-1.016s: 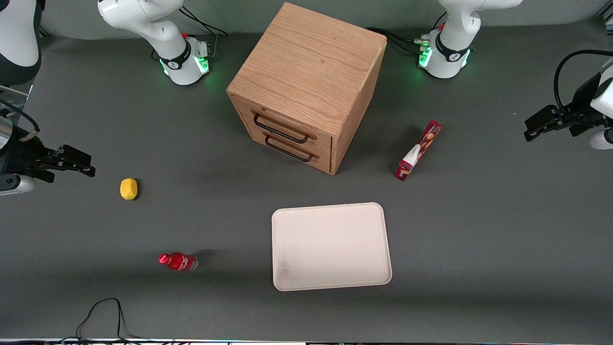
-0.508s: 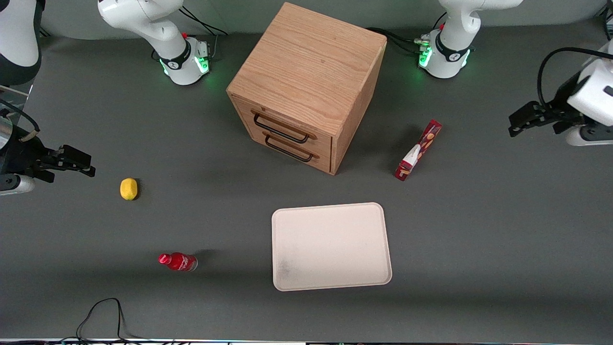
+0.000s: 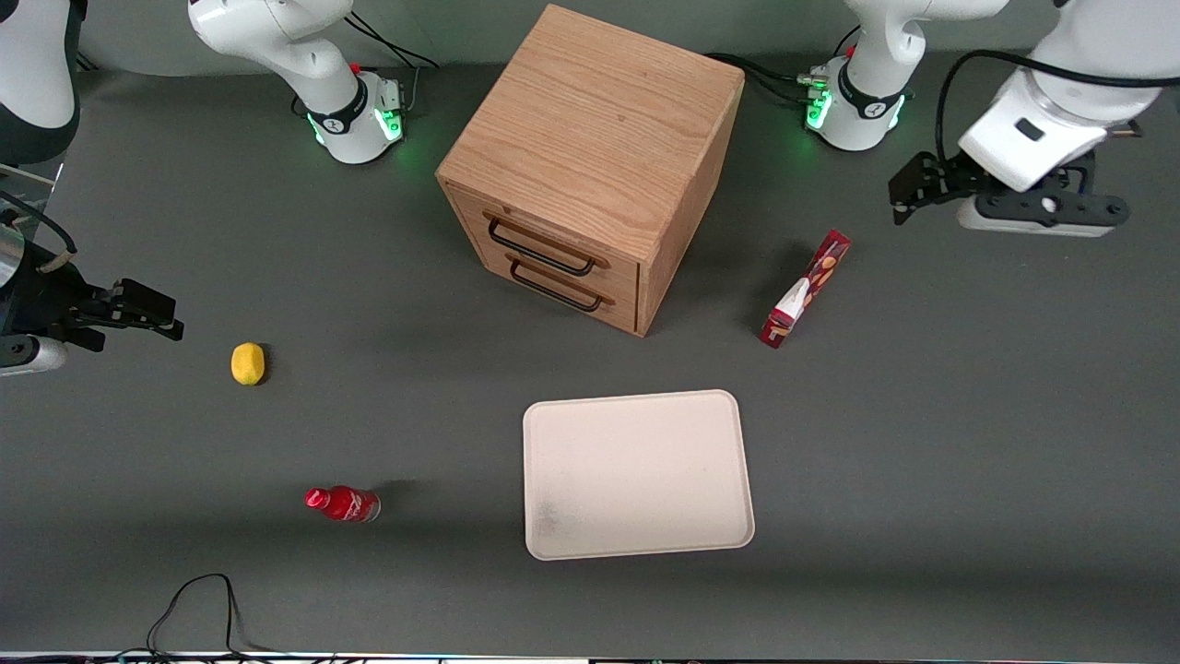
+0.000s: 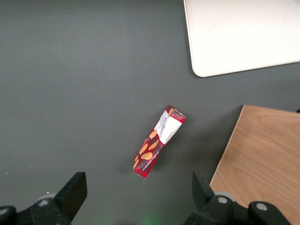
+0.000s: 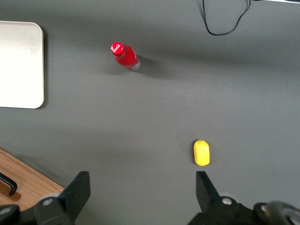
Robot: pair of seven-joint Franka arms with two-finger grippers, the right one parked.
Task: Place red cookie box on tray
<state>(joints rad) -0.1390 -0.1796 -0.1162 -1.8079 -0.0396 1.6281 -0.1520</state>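
Note:
The red cookie box (image 3: 805,289) lies flat on the grey table beside the wooden drawer cabinet (image 3: 590,157), toward the working arm's end. The pale beige tray (image 3: 636,475) sits nearer the front camera than the box, with nothing on it. My gripper (image 3: 902,195) hangs above the table, farther from the front camera than the box and apart from it. In the left wrist view the gripper (image 4: 138,193) is open, its fingers wide apart with nothing between them. There the box (image 4: 158,148) lies just past the fingertips, to the left of the tray (image 4: 243,35) and the cabinet (image 4: 260,159).
A yellow lemon (image 3: 247,363) and a small red bottle (image 3: 343,503) lie toward the parked arm's end of the table. A black cable (image 3: 198,604) loops at the table's front edge. The cabinet has two drawers with dark handles (image 3: 544,249).
My gripper has swung in from the table's end toward the cookie box and moved farther from the front camera. The box, tray and other objects have not moved.

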